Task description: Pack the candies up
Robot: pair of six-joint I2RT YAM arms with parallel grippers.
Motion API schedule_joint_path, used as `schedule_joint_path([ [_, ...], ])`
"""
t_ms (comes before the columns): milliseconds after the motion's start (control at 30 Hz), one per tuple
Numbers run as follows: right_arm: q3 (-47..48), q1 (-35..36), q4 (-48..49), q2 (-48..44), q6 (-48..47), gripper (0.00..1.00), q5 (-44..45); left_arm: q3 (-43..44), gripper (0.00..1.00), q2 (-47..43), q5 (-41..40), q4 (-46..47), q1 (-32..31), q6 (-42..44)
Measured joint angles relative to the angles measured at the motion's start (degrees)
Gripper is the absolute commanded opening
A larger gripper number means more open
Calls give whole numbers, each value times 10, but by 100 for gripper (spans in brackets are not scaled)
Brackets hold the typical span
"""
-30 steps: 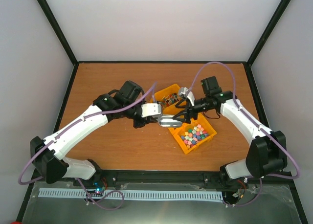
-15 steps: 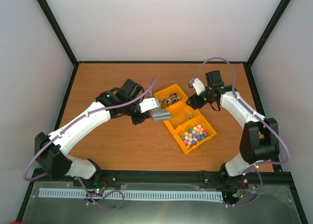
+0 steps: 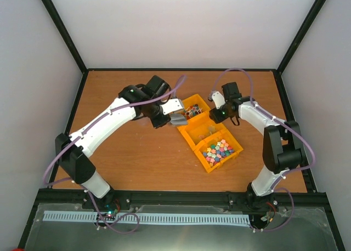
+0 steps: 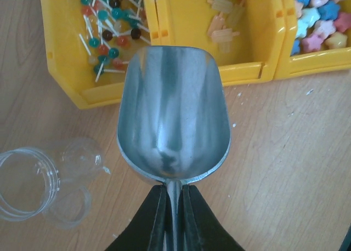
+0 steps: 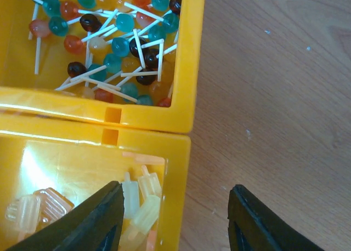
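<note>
1. Plainly, the candies (image 3: 219, 150) form a pastel heap of pink, blue, yellow and green in the nearest yellow bin (image 3: 200, 159)
2. Reaching out, the left gripper (image 4: 173, 195) pinches the handle of an empty metal scoop (image 4: 173, 114) beside the bins
3. Bent downward, the right gripper (image 5: 175, 207) hangs with jaws spread astride the middle bin (image 5: 82, 130) wall
</note>
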Motion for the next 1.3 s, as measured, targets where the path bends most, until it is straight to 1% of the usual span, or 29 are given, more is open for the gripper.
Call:
schedule_joint_path([
  [167,-15,14,23,9,13,38,14,32,1,39,-27,-33,0,-4],
  [333,-35,23,43,10,25,26,17,83,1,92,-54,-75,0,-6],
  [633,-57,30,73,3,37,16,10,170,1,169,-95,-135,0,-6],
  [867,-73,49,75,-11,55,3,-13,249,1,240,-124,-186,0,-5],
  [1067,-89,54,77,-30,67,3,-6,327,1,295,-142,-235,0,-1],
  [1300,-97,63,80,-42,76,3,21,355,1,318,-155,-272,0,8],
])
